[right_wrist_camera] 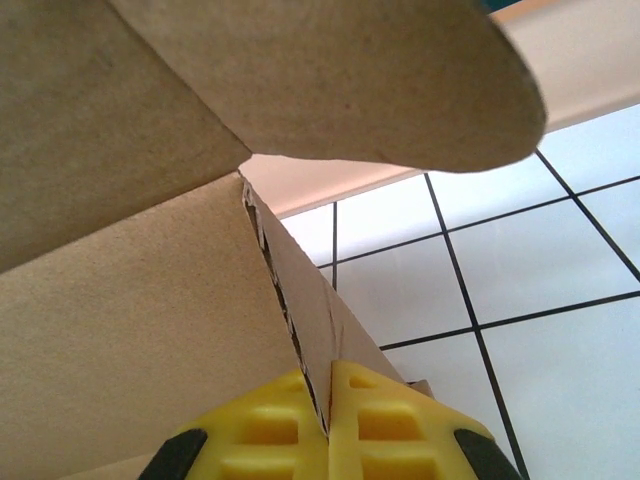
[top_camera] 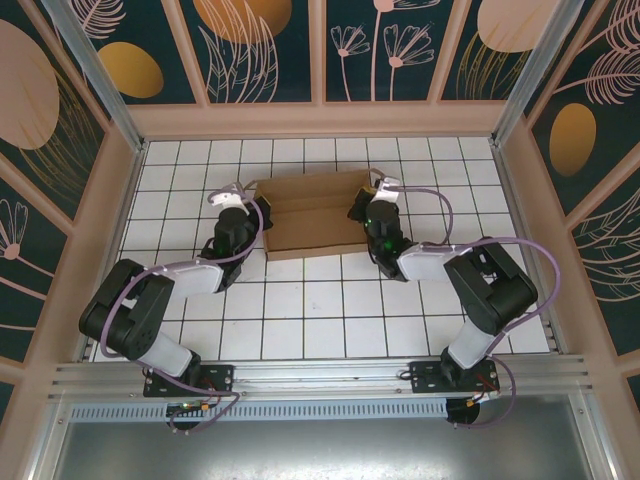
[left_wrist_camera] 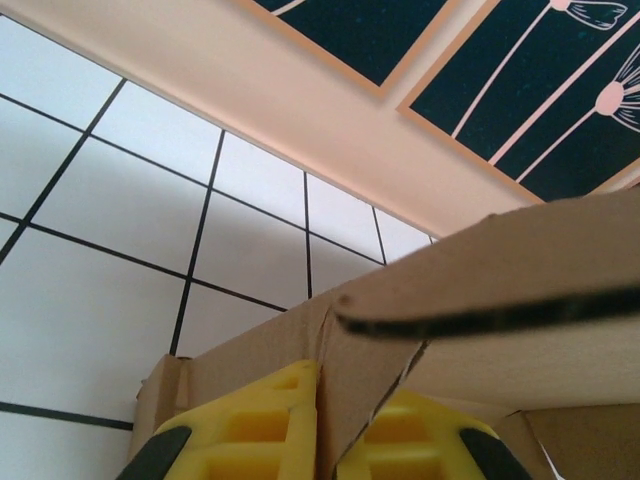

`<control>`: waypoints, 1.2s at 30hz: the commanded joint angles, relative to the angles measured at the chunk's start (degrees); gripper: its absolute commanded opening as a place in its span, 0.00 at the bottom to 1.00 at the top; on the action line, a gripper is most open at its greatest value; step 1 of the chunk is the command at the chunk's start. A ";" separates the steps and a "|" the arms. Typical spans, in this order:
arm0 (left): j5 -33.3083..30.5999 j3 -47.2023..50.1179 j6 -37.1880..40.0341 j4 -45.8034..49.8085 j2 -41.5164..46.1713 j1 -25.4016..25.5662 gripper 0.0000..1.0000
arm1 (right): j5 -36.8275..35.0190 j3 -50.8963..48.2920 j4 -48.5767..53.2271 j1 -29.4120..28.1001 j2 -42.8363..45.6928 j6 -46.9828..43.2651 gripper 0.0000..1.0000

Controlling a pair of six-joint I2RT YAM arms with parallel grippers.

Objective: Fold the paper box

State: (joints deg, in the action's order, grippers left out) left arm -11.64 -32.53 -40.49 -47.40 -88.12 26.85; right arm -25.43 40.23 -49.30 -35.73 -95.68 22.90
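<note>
1. Right, in close on the left gripper (left_wrist_camera: 330,425): its yellow fingers (left_wrist_camera: 255,425) are pinching a thin upright wall of the paper box (left_wrist_camera: 350,355), and the cardboard rises straight out of the slit between them.
2. Same story at the right gripper (right_wrist_camera: 328,420). Its fingers (right_wrist_camera: 400,425) are pressed onto a standing cardboard panel, with the corrugated edge showing right in the gap.
3. Just above the left pinch, a flap (left_wrist_camera: 530,260) leans across the wrist view with its dark cut edge turned to the camera.
4. Over the right pinch, a rounded flap (right_wrist_camera: 350,70) hangs overhead, and broad brown panels fill the left side of that view.
5. From the top camera, the left gripper (top_camera: 258,215) grips the box's left end and the right gripper (top_camera: 362,210) its right end, with the box stretched between them.
6. The paper box (top_camera: 315,215) lies on the far half of the white tiled table (top_camera: 320,300), close to the back wall (top_camera: 320,120). Its long side runs left to right, it is open on top, and creases cross its floor.
7. Both arms reach forward from the near edge with elbows bowed outward and purple cables (top_camera: 520,240) looping along them.
8. Dark floral panels (top_camera: 270,40) ring the enclosure.
</note>
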 commanded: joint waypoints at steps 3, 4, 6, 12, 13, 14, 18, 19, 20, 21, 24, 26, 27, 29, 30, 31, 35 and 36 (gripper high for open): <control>4.78 4.70 -3.66 0.11 0.03 2.09 0.09 | 4.17 -5.24 -3.99 -2.33 0.24 1.06 0.00; 4.77 5.04 -3.70 0.34 0.05 2.15 0.10 | 4.28 -5.96 -4.92 -2.40 0.32 0.89 0.00; 4.70 5.83 -3.55 1.14 0.39 2.15 0.10 | 4.38 -7.49 -6.11 -2.34 0.41 1.00 0.00; 4.08 8.09 -2.50 3.01 1.85 2.24 0.11 | 4.73 -12.26 -10.72 -2.76 -0.03 1.19 0.00; 4.06 8.33 -2.50 3.25 1.89 2.17 0.11 | 4.77 -12.92 -11.35 -2.77 -0.21 1.27 0.00; 4.12 8.77 -2.68 3.20 1.81 2.22 0.11 | 4.93 -13.59 -12.13 -2.76 -0.42 1.37 0.00; 4.27 10.20 -3.74 2.57 1.54 2.20 0.11 | 5.39 -15.21 -13.47 -3.11 -1.12 2.23 0.00; 4.26 10.50 -3.74 2.44 1.54 2.24 0.11 | 5.50 -15.64 -13.98 -3.25 -1.20 2.33 0.00; 4.09 10.87 -3.66 2.44 1.54 2.24 0.11 | 5.60 -16.08 -14.85 -3.45 -1.44 2.31 0.00; 3.92 11.15 -3.63 2.53 1.54 2.24 0.11 | 5.68 -16.59 -15.63 -3.62 -1.65 2.33 0.00; 3.51 11.87 -3.29 2.81 1.63 2.24 0.12 | 5.74 -18.15 -18.06 -4.08 -2.04 1.85 0.01; 3.13 12.12 -2.72 3.34 1.89 2.24 0.12 | 5.80 -19.24 -19.74 -4.26 -2.16 1.97 0.03; 2.99 12.09 -2.58 3.57 2.04 2.25 0.12 | 6.07 -19.75 -20.39 -4.27 -2.09 2.13 0.05; 2.98 11.98 -2.17 3.93 2.16 2.24 0.12 | 6.92 -20.85 -22.28 -4.33 -1.75 2.45 0.08; 2.86 11.74 -1.99 4.40 2.17 2.24 0.12 | 7.35 -21.32 -23.05 -4.35 -1.57 2.50 0.10; 2.81 11.55 -1.75 4.82 2.25 2.19 0.12 | 7.90 -21.90 -24.17 -4.35 -1.17 2.38 0.13; 2.12 11.09 -0.54 6.33 2.57 2.18 0.12 | 10.03 -25.20 -29.12 -4.35 2.00 -0.05 0.26; 2.06 11.08 -0.31 6.59 2.67 2.28 0.12 | 10.00 -25.76 -29.53 -4.35 3.29 -0.41 0.28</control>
State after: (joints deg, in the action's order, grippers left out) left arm -10.50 -21.91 -42.04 -45.15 -85.62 28.53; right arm -17.10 16.03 -73.69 -39.59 -95.33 23.31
